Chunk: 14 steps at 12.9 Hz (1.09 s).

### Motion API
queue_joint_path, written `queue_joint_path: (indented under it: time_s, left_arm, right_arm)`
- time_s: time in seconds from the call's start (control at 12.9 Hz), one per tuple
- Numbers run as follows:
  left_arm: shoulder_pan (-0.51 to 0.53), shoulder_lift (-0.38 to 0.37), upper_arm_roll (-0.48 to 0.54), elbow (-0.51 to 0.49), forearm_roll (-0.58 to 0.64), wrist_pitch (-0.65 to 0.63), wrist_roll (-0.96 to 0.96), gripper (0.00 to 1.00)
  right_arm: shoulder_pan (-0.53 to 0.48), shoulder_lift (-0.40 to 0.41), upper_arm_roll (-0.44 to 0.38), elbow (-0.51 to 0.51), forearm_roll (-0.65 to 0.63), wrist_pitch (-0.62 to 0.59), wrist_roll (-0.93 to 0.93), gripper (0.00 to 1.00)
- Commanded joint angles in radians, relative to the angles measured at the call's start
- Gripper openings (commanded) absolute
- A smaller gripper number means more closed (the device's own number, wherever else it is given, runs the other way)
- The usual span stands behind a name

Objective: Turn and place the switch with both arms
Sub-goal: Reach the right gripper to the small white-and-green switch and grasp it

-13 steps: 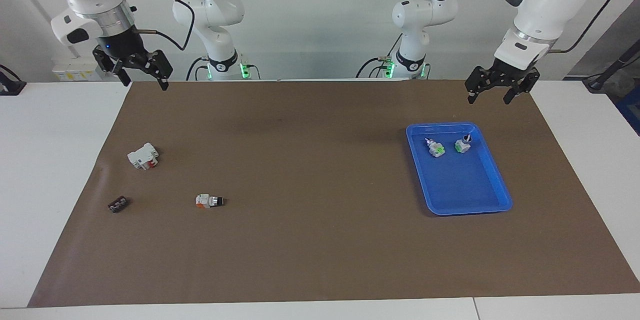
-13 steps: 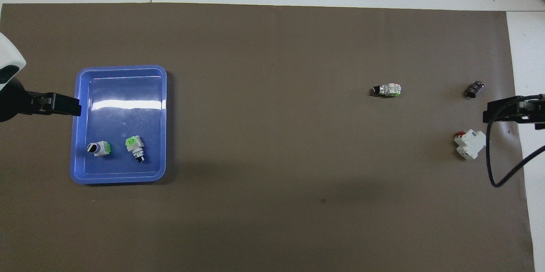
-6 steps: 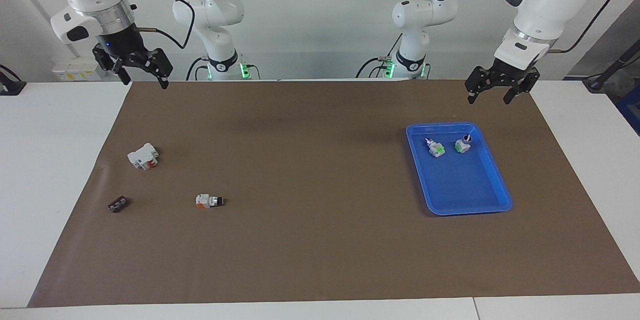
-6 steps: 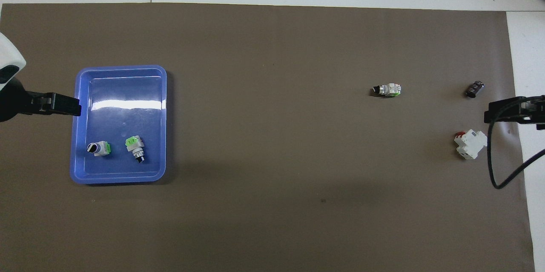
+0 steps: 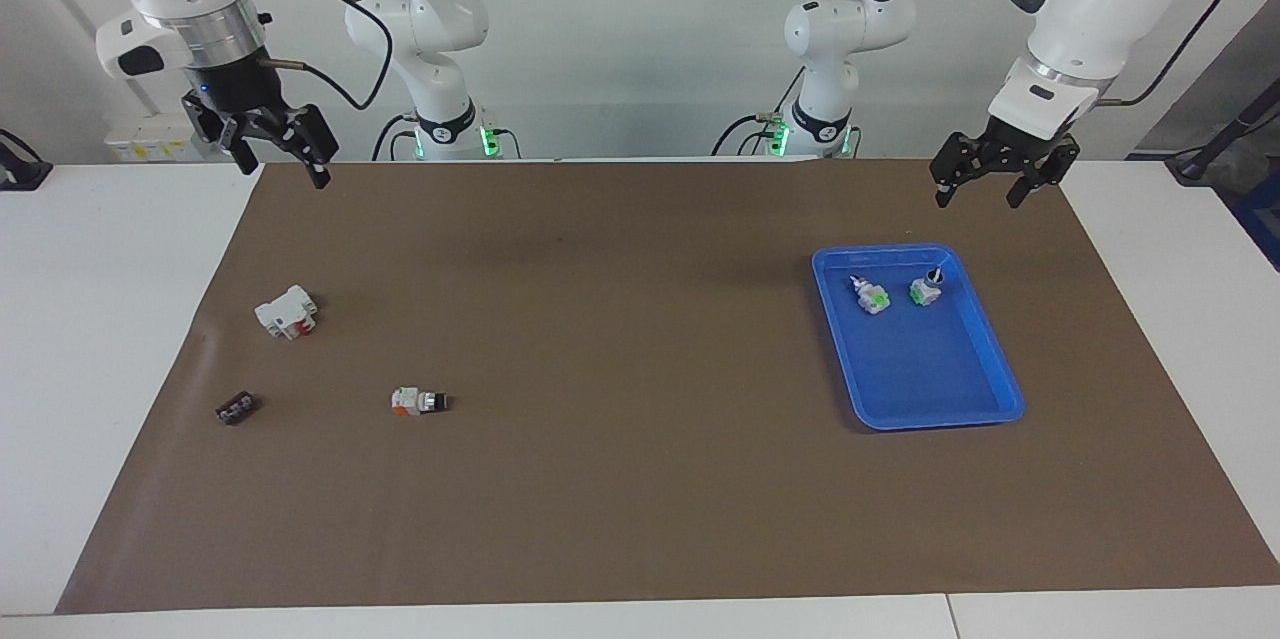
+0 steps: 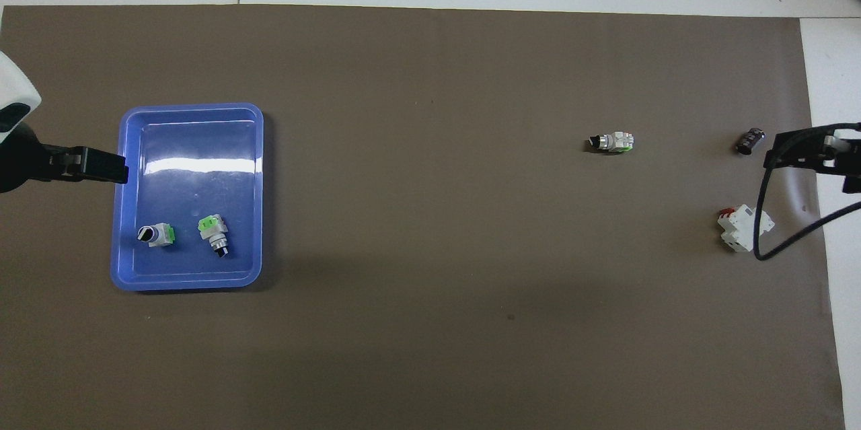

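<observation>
switch [image 5: 418, 401]: we see it lying on its side on the brown mat [image 5: 640, 479], toward the right arm's end of the table, black knob end pointing toward the tray's end. Nothing is touching it.

right gripper [image 5: 280, 167]: up in the air over the mat's edge at its own end of the table. Fingers spread apart and holding nothing. The switch is well apart from it, out on the mat and about as far from the robots.

left gripper [image 5: 978, 195]: hanging over the mat edge at the left arm's end, at the tray's outer side. Fingers apart too, nothing in them, and even further from the switch.

white block with red parts [image 5: 286, 311]: nearer to the robots than the switch, closer to the right arm's end.

small black part [image 5: 237, 408]: beside the switch, near the mat's edge at the right arm's end.

blue tray [image 5: 985, 414]: at the left arm's end, with 2 white switches with green parts [image 5: 872, 296] in the part nearest the robots.
</observation>
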State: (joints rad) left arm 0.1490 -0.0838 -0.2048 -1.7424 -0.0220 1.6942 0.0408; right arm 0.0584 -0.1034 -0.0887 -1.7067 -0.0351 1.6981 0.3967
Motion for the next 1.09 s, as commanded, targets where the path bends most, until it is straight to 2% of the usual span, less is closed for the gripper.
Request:
queue_joint_path:
  time_s: [0.0, 0.08, 0.31, 0.47, 0.7, 0.85, 1.01]
  left_arm:
    - [0.0, -0.01, 0.001, -0.008, 0.016, -0.008, -0.01, 1.0]
    - [0.0, -0.01, 0.001, -0.008, 0.016, -0.008, -0.01, 1.0]
    - [0.0, -0.01, 0.001, -0.008, 0.016, -0.01, -0.01, 1.0]
    - [0.0, -0.01, 0.001, -0.008, 0.016, -0.008, -0.01, 1.0]
    - [0.0, -0.01, 0.001, -0.008, 0.016, -0.008, -0.01, 1.0]
    - [0.0, -0.01, 0.001, -0.008, 0.016, -0.008, -0.01, 1.0]
    - [0.0, -0.01, 0.001, -0.008, 0.016, -0.008, -0.01, 1.0]
  right_arm:
    - [-0.012, 0.027, 0.004, -0.1, -0.006, 0.148, 0.216, 1.0]
    - [-0.023, 0.04, 0.004, -0.153, -0.005, 0.226, 0.279, 1.0]
    - [-0.034, 0.2, 0.006, -0.157, 0.013, 0.36, 0.518, 1.0]
    - [-0.045, 0.308, 0.006, -0.16, 0.111, 0.472, 0.609, 1.0]
    - [-0.039, 0.419, 0.006, -0.151, 0.248, 0.601, 0.74, 1.0]
    - [-0.028, 0.455, 0.006, -0.142, 0.334, 0.617, 0.804, 1.0]
    - [-0.022, 0.508, 0.007, -0.142, 0.348, 0.621, 0.846, 1.0]
